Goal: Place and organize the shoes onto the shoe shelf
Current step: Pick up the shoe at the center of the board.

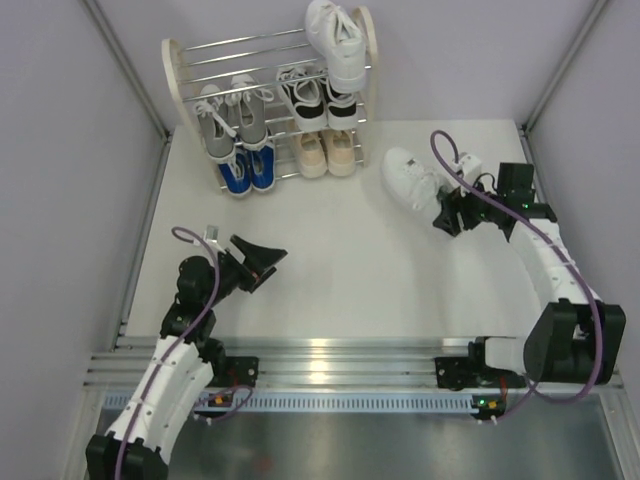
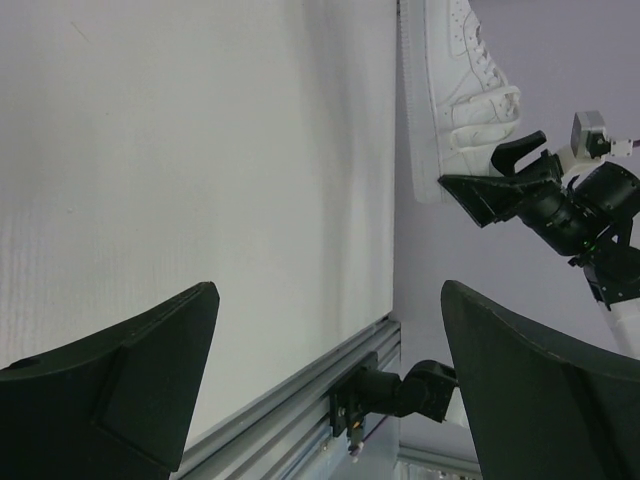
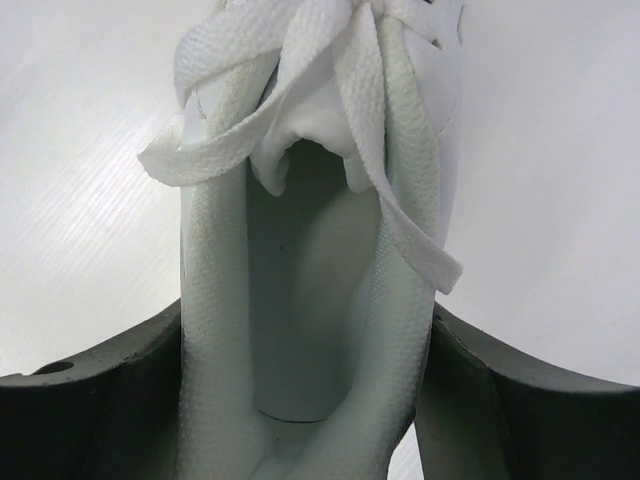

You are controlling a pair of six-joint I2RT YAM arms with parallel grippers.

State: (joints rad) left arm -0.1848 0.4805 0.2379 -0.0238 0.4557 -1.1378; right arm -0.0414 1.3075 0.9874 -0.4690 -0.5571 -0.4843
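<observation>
We are grabbing the white shoe [image 1: 410,178] at 2 o'clock on the tabletop [image 1: 330,230]. Right fingers [image 1: 441,206] squeeze its heel; left fingers [image 1: 262,262] gape wide, empty. Next we lift it to the shelf [image 1: 185,75] at 11 o'clock.

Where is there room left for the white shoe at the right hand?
On the shoe shelf, the top rods left of the shelved white shoe are bare. Below is crowded: grey pair, black-and-white pair, blue pair, beige pair.
</observation>
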